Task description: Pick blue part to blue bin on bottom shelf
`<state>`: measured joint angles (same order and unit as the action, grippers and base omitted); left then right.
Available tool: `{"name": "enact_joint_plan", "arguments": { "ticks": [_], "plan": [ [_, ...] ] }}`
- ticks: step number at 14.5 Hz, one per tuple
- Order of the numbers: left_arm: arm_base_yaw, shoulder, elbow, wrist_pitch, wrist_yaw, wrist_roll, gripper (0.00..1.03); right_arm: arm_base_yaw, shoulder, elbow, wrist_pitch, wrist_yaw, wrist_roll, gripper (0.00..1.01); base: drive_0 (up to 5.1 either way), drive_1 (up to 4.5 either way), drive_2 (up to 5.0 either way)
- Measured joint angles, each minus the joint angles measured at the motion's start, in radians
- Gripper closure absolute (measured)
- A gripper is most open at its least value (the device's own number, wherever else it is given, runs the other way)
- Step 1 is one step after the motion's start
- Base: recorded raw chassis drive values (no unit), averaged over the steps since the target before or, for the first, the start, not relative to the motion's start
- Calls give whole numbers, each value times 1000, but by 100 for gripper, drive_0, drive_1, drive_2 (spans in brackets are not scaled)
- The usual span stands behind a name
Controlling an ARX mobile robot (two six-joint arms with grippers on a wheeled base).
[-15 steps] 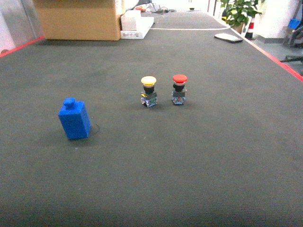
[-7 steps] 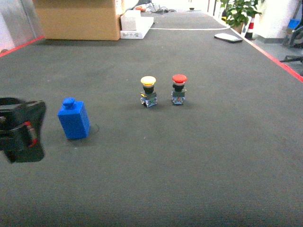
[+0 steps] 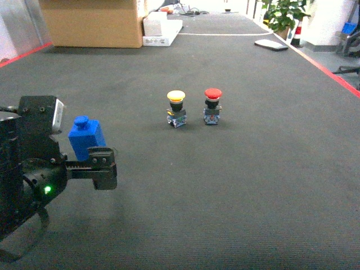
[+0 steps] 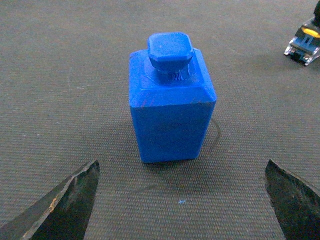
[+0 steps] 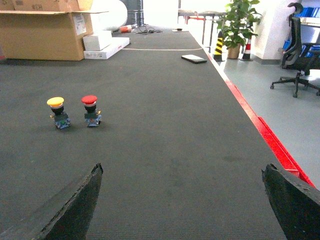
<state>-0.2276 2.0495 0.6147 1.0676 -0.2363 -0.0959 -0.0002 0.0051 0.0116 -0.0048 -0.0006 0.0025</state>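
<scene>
- The left wrist view shows the blue part (image 4: 171, 100) upright on dark carpet (image 4: 75, 75), just beyond the left gripper (image 4: 182, 202), whose jaws are spread wide and hold nothing.
- The right gripper (image 5: 182, 205), seen only in the right wrist view, is also wide open and empty.
- No writing is readable.

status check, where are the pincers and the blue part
Left pincer open, lined up short of blue part. Blue part upright on dark mat, untouched. Right pincer open, empty. Nothing between left pincer and part.
</scene>
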Motion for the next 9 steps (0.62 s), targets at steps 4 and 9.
{"name": "enact_joint_plan", "arguments": {
  "ticks": [4,9],
  "plan": [
    [32,89,126,-12,-14,16,5,0,0,0,0,0,0,3,0,0,0],
    [49,138,221,-31,-8,26,17,0,0,0,0,0,0,3,0,0,0]
  ]
}}
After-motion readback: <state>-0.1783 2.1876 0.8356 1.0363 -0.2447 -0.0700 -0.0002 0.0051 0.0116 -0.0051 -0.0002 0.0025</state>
